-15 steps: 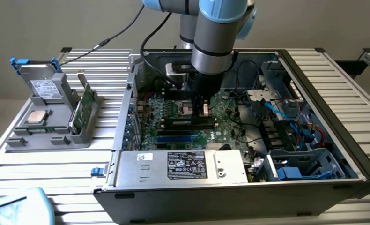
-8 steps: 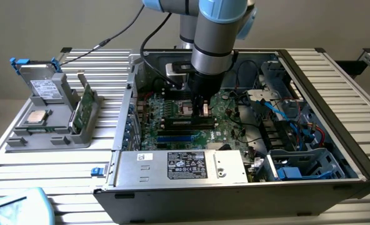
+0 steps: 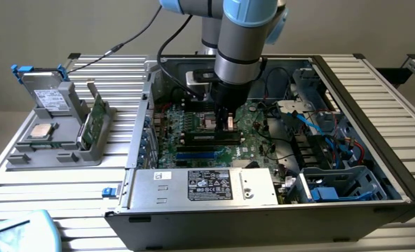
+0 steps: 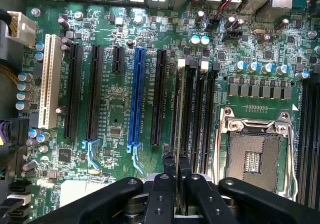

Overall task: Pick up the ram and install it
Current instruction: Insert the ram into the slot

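End effector [image 3: 228, 125] reaches down into the open computer case [image 3: 375, 131] at the middle of the worktop [image 3: 53, 184], low over the motherboard [image 3: 193, 126]. You can see its fingers [image 4: 162, 199] drawn narrow, pinching the ram [image 4: 178, 114] edge-on. The ram stands upright along the memory slots [image 4: 200, 109], between the blue slot [image 4: 136, 99] and the CPU socket [image 4: 252, 156]. You cannot tell whether it is seated.

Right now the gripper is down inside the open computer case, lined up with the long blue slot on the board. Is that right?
Not quite. The gripper is down inside the open computer case, but it is lined up with the black slots beside the processor socket, not the blue slot. The wrist view shows this.
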`<state>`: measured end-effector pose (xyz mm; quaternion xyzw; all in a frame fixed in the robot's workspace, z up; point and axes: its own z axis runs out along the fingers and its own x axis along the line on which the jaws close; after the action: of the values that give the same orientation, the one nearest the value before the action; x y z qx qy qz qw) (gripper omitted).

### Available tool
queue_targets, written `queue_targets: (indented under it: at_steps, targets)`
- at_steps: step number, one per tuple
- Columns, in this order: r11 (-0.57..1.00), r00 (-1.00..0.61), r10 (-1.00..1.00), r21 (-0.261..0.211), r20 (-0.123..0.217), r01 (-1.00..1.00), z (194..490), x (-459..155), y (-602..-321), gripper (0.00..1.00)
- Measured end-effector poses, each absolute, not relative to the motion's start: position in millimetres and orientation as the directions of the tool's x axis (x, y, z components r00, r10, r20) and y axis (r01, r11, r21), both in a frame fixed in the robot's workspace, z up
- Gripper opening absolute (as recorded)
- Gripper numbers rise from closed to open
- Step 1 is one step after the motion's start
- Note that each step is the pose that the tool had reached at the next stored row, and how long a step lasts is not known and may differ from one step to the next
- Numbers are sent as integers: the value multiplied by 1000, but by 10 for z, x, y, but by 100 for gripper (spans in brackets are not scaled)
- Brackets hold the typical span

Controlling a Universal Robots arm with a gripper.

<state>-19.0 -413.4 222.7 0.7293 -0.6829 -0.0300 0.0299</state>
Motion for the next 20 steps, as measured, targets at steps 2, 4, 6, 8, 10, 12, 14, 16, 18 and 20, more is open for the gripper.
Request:
queue_targets:
  at_steps: [2, 4, 6, 8, 10, 12, 14, 16, 18, 20]
  targets:
    - [-64, 64, -998, 85, -3, -994, 2225, -190, -4134, 14]
    - [-63, 63, -998, 85, -3, -994, 2223, -190, -4134, 14]
    - [-62, 62, -998, 85, -3, -994, 2221, -190, -4134, 14]
    - [-61, 61, -998, 85, -3, -995, 2217, -190, -4134, 14]
    - [-59, 59, -998, 85, -3, -995, 2212, -190, -4134, 14]
    - [-58, 58, -998, 85, -3, -995, 2207, -190, -4134, 14]
    - [-56, 56, -998, 85, -3, -995, 2201, -190, -4134, 14]
    - [-54, 54, -999, 85, -3, -995, 2196, -190, -4135, 14]
    - [-52, 52, -999, 85, -3, -995, 2190, -190, -4134, 14]
    - [-52, 52, -999, 85, -3, -995, 2189, -190, -4134, 14]
